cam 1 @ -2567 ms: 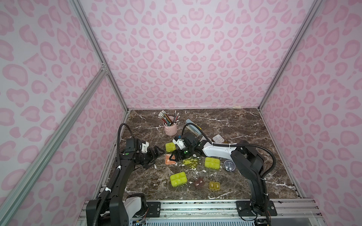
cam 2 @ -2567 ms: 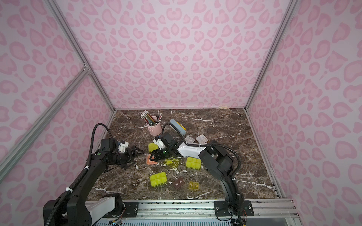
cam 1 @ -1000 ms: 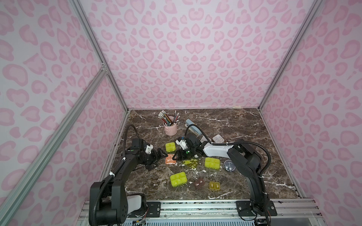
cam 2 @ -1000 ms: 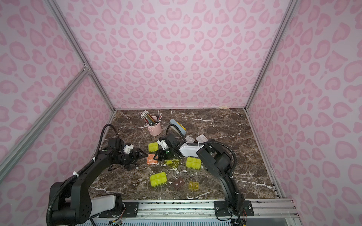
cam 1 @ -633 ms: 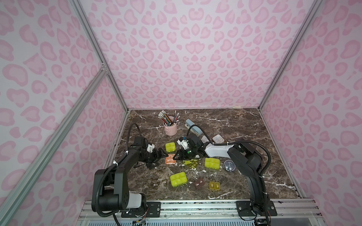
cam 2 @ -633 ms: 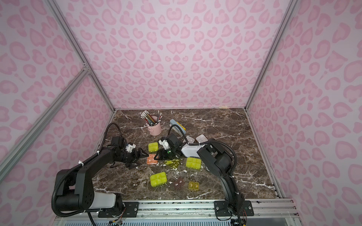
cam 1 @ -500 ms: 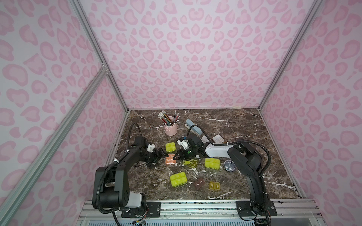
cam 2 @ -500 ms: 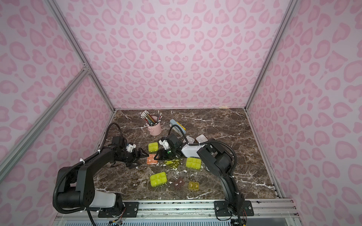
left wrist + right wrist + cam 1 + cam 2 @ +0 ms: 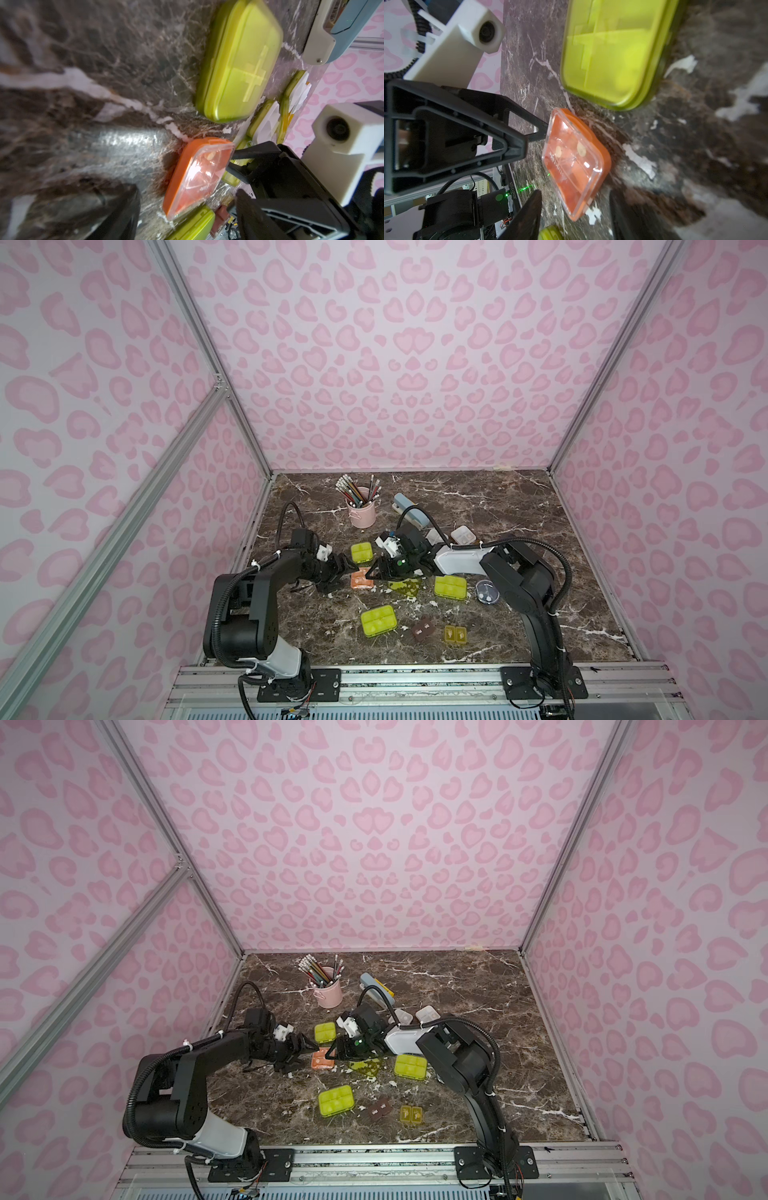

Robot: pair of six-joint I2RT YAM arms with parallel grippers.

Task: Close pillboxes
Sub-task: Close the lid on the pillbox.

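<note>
The salmon pillbox point(image 9: 360, 579) lies on the desk point(image 9: 498, 510) near a closed lime pillbox point(image 9: 360, 552), its clear lid looking shut; the left gripper point(image 9: 343, 572) is spread, one fingertip point(image 9: 538, 133) touching the box's edge; the right gripper point(image 9: 374, 572) is also released, tips at the opposite edge.

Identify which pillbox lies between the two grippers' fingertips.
The salmon-orange pillbox with the clear lid, directly between the left gripper and right gripper; no other pillbox is that colour.
</note>
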